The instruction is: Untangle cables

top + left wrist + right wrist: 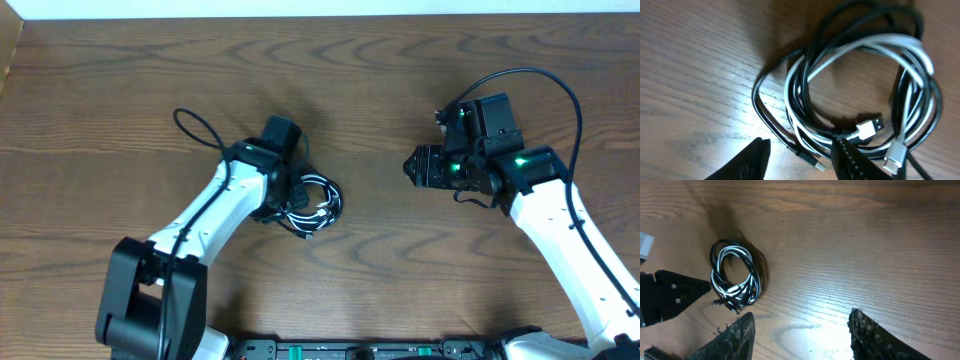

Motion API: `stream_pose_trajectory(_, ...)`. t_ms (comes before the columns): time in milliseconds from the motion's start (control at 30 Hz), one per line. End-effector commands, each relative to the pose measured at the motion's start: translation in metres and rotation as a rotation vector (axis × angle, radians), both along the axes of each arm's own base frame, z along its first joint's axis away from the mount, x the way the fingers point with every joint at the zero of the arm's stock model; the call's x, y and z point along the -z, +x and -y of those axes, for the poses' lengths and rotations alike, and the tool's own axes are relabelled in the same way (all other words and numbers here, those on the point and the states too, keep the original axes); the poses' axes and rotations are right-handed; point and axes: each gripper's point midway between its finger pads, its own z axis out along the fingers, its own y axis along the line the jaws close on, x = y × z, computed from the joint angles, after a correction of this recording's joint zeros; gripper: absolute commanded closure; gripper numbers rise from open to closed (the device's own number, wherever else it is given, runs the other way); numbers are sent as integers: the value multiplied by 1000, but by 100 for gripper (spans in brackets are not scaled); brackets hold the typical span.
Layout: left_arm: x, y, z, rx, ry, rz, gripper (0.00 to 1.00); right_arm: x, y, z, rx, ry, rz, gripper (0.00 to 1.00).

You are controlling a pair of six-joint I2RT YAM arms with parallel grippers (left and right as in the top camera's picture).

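Observation:
The black cable (805, 90) and the white cable (875, 47) lie coiled together in one tangled loop on the wooden table, seen in the overhead view (313, 203) and the right wrist view (735, 277). My left gripper (800, 162) is open, low over the coil's near edge, with a black plug end (807, 159) lying between its fingers and white plugs (867, 129) beside the right finger. My right gripper (800, 335) is open and empty, well to the right of the coil, over bare wood; it shows in the overhead view (412, 168).
The left arm's thicker black lead (200, 130) arcs above the left arm. The right arm's lead (560, 85) arcs above the right arm. The table's far edge (320, 14) runs along the top.

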Motion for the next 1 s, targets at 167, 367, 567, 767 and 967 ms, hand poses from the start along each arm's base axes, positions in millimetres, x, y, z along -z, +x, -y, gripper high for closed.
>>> stream_pose_trajectory(167, 23, -19, -4, -11, 68, -96, 61, -1, -1, 0, -27, -16, 13, 43)
stream_pose_trajectory(367, 32, -25, -11, -54, 102, -123, 69, 0, -2, 0, -27, -17, 9, 43)
stream_pose_trajectory(567, 34, -24, -15, -55, 126, -112, 70, 0, -2, 0, -34, -19, 12, 42)
stream_pose_trajectory(767, 41, -23, -15, -59, 117, -95, 71, -1, -2, 0, -34, -19, 14, 41)
stream_pose_trajectory(967, 41, -16, -13, -33, 105, -65, 70, -1, -2, 0, -34, -19, 15, 41)
